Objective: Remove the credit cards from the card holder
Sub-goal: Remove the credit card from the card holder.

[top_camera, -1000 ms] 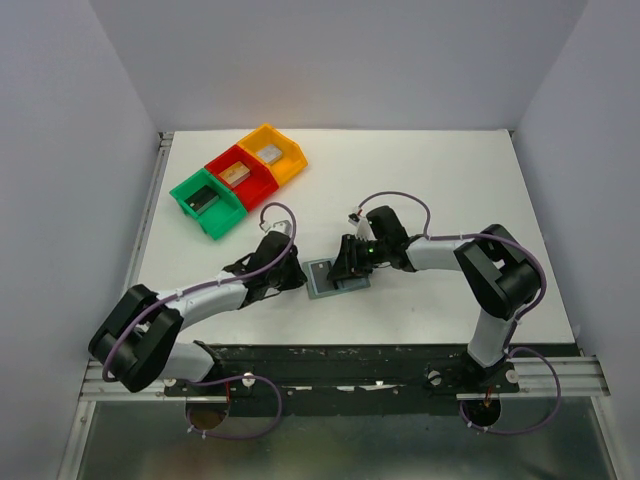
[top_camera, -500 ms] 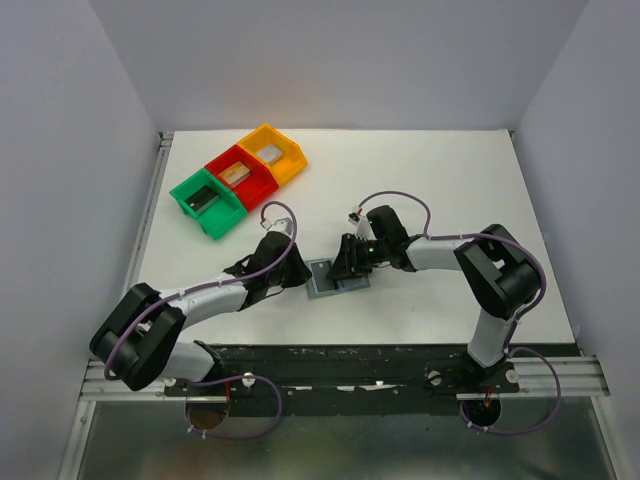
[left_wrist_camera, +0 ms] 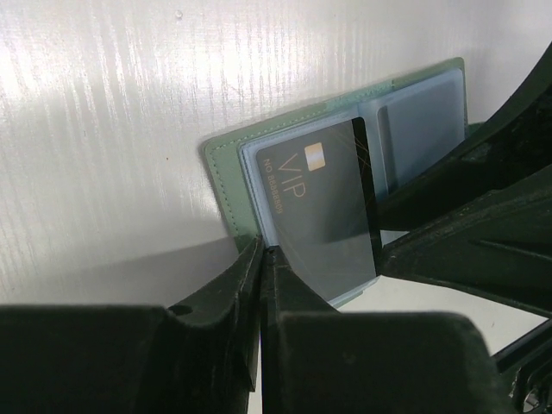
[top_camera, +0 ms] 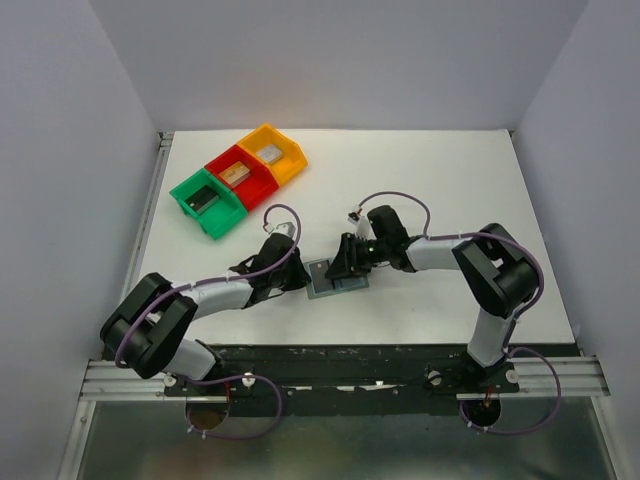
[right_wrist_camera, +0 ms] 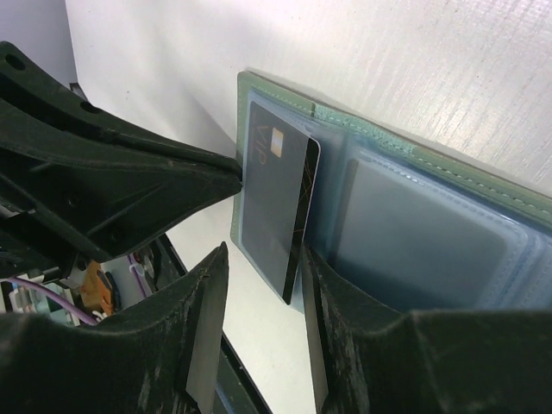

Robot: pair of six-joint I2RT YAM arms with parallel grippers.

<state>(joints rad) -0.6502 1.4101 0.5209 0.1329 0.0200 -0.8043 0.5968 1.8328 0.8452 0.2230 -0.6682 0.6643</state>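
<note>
**Item: card holder** [top_camera: 322, 283], grey-green bifold, lying open and flat on the white table [top_camera: 430, 180] between the two arms, pale blue pockets up.

**Contents seen:** one black VIP card [left_wrist_camera: 323, 207], part-way out of the outer pocket and lifted off it.

**Left gripper** [left_wrist_camera: 261, 257]: jaws drawn almost together at the holder's edge, apparently pressing or holding it.

**Right gripper** [right_wrist_camera: 263, 259]: fingers standing apart, astride the card's far corner, clasping nothing.

**Risks:** the holder could slip from so slight a hold. The holder could drag along with the card. The card's corner could catch a right finger.

**Not made out:** the remaining cards behind the cloudy pockets, and the exact contact under the left fingertips.

**Beyond:** three coloured bins [top_camera: 240, 175], side by side.
</note>
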